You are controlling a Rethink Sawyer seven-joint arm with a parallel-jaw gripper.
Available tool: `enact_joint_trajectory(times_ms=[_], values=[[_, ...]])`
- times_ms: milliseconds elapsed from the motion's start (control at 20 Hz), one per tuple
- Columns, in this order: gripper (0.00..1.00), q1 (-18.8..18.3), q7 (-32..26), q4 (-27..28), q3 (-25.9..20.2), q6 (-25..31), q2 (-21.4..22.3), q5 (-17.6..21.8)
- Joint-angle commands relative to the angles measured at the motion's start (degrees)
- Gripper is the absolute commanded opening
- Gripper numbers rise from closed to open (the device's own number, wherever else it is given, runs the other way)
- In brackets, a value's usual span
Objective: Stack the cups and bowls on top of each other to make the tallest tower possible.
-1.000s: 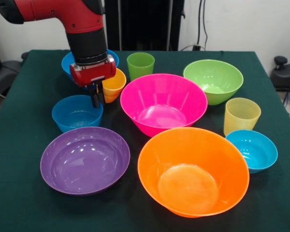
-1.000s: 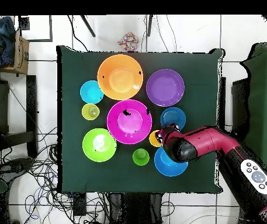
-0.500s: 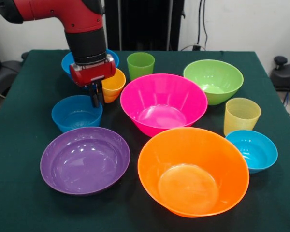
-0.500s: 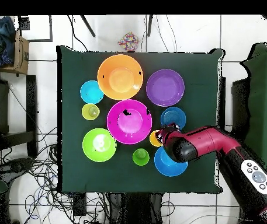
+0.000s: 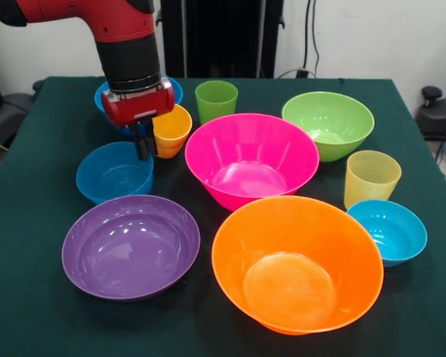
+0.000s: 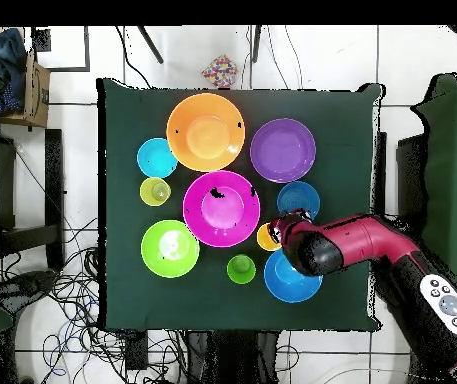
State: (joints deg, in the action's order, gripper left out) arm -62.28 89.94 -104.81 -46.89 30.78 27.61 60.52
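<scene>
Your gripper [image 5: 143, 149] has lifted slightly, its closed fingers beside the yellow-orange cup [image 5: 171, 130]. The pink bowl [image 5: 251, 160] waits just beside it; nothing is stacked yet.

Seven bowls [image 5: 251, 160] and three cups [image 5: 216, 100] sit upright, separate, unstacked.

A robotics lab or test room. A red and black arm [image 5: 126, 44] reaches over a tabletop [image 5: 52, 312] draped in dark green cloth. From overhead, the floor [image 6: 82, 65] is pale tile with loose cables [image 6: 62, 290] tangled beside the tabletop and a cardboard box [image 6: 34, 85] in one corner. In the front view, plain white walls [image 5: 372, 37] carry more cables [image 5: 312, 30], and a black frame [image 5: 215, 37] stands behind.
</scene>
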Motion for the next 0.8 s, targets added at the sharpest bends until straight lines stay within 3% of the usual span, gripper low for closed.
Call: enact_joint_trajectory(times_ms=[50,800], values=[[0.00,1.10,-18.97,-1.26,-2.10,8.46,3.90,-2.85],[0.00,1.49,-18.93,-1.62,-6.43,16.10,11.33,-11.63]])
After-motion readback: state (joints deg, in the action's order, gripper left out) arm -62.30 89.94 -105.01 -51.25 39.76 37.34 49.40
